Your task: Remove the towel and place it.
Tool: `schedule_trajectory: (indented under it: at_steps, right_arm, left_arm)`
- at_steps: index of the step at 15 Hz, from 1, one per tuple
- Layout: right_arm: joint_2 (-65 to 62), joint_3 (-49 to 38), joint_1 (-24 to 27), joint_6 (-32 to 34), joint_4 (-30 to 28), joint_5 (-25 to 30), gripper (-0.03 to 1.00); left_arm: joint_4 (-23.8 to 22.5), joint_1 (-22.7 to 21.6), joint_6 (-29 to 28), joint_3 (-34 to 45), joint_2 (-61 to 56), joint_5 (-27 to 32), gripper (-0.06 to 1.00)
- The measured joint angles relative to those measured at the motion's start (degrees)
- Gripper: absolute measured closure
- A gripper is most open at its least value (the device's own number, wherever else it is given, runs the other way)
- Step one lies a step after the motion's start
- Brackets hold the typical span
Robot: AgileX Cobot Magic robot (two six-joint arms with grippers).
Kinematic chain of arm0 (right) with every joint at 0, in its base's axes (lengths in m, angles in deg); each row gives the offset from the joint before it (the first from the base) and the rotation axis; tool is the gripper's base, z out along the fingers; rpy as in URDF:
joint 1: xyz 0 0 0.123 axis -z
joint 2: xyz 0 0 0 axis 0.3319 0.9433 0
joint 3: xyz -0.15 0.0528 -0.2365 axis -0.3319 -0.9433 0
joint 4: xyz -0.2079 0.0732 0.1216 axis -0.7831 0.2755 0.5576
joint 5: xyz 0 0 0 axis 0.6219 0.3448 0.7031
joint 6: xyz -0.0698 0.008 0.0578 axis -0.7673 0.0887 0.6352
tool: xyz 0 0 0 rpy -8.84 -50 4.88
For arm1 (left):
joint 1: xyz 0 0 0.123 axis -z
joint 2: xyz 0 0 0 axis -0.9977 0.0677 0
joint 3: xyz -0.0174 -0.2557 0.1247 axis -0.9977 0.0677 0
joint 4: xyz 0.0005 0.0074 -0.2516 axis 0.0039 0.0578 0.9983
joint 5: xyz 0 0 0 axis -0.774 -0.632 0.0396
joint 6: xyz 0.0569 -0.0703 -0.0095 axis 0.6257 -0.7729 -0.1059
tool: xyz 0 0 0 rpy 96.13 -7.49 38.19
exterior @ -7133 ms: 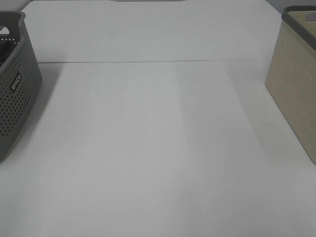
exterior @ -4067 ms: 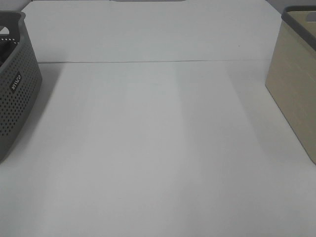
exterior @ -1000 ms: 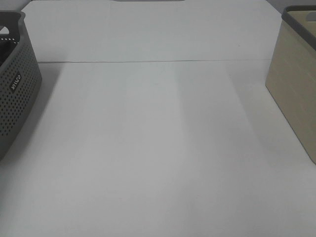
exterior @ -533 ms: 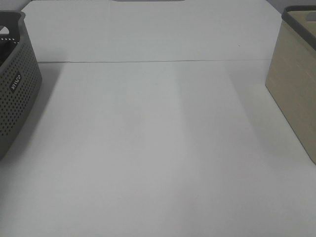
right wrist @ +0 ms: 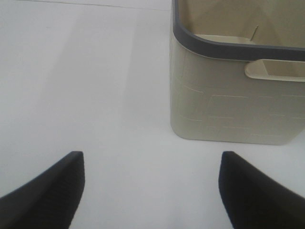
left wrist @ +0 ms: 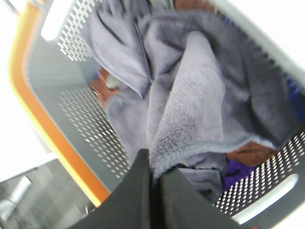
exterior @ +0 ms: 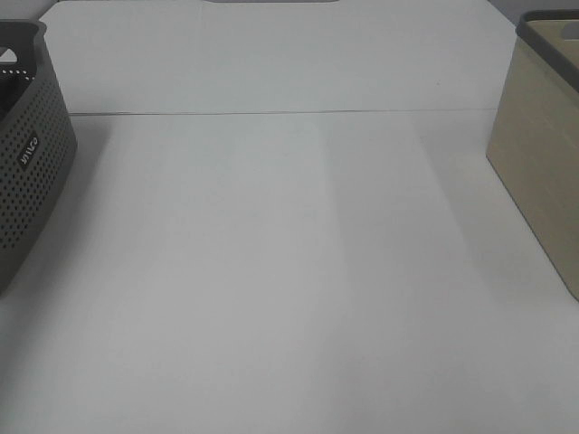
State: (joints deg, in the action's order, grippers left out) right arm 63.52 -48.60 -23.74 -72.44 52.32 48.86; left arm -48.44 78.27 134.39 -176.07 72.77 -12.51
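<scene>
The towel, dark grey terry cloth, lies bunched inside the grey perforated basket. My left gripper is shut on a fold of the towel's edge, its two dark fingers pressed together over the cloth. In the exterior high view the same grey basket stands at the left edge, and neither arm shows there. My right gripper hangs open above bare white table, with nothing between its fingers.
A cream basket with a dark rim stands just beyond the right gripper, at the right edge from above. Brown and purple cloths lie under the towel. White tabletop spans between the baskets.
The grey basket has not shifted at the left edge. Nothing differs in the exterior view.
</scene>
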Motion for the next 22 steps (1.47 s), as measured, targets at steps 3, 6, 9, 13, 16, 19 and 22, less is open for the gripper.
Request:
schedule_trajectory:
  at_steps: [3,6,9,13,16,19,22]
  right_arm:
    - [0.0,0.0,0.0,0.0,0.0,0.0,0.2]
    - [0.0,0.0,0.0,0.0,0.0,0.0,0.2]
    - [0.0,0.0,0.0,0.0,0.0,0.0,0.2]
    - [0.6,0.2,0.0,0.0,0.2,-0.1,0.2]
    - [5.0,1.9,0.0,-3.2,5.6,-5.0,0.2]
    - [16.1,2.4,0.0,-21.7,26.6,-13.5,0.2]
    - [26.8,2.5,0.0,-40.4,42.6,-17.0,0.2]
  left_arm:
    - [1.1,4.0,0.0,0.0,-6.0,0.1,0.94]
    - [1.5,8.5,0.0,0.0,-10.5,0.1,0.94]
    - [1.5,17.0,-2.1,0.0,-14.5,-2.5,0.94]
    - [-2.3,28.4,-2.8,-0.7,-15.5,-8.3,0.94]
    - [-7.2,33.9,-2.8,-0.7,-15.5,-11.2,0.94]
    - [-9.6,40.5,-2.8,-0.7,-15.5,-12.2,0.94]
    - [-9.8,45.1,-3.2,-0.7,-15.5,-12.3,0.94]
